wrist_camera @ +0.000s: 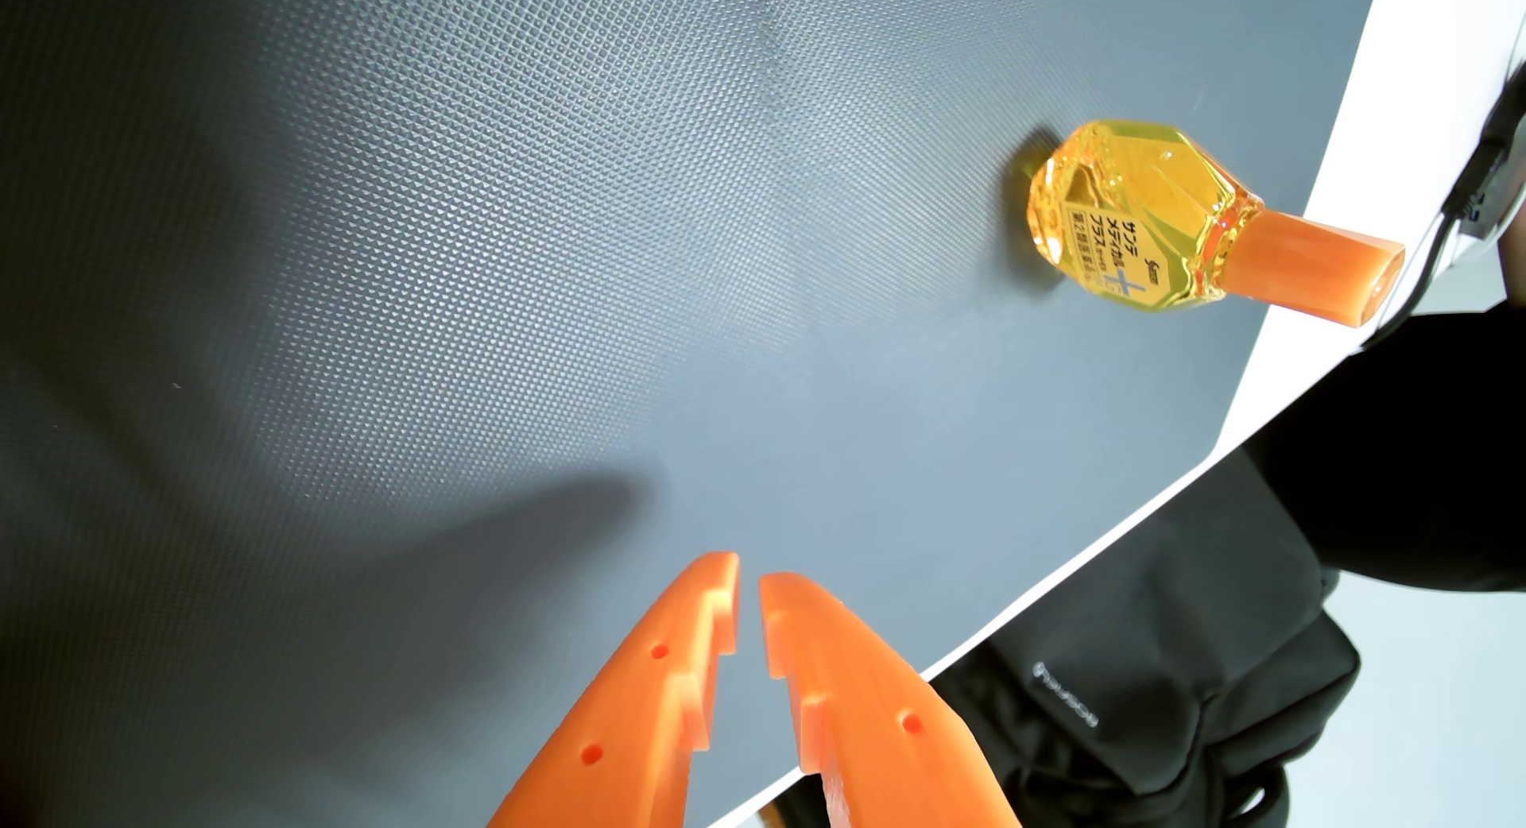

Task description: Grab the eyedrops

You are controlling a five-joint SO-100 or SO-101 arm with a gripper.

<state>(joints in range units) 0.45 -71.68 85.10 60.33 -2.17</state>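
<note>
The eyedrops (1131, 217) are a small clear yellow bottle with a label in Japanese print and an orange cap (1321, 267). The bottle lies on its side on the dark grey textured mat (495, 259), at the upper right of the wrist view, with the cap pointing right over the mat's edge. My gripper (749, 574) comes in from the bottom edge with two orange stepped fingers (644, 696). The tips are nearly together with only a slim gap and nothing between them. The bottle is well off to the upper right of the tips, not touching them.
A white table surface (1354, 77) borders the mat on the right. Beyond its edge, a black bag (1156, 671) fills the lower right. A black cable (1478, 176) runs at the upper right corner. The mat to the left carries only the arm's shadow.
</note>
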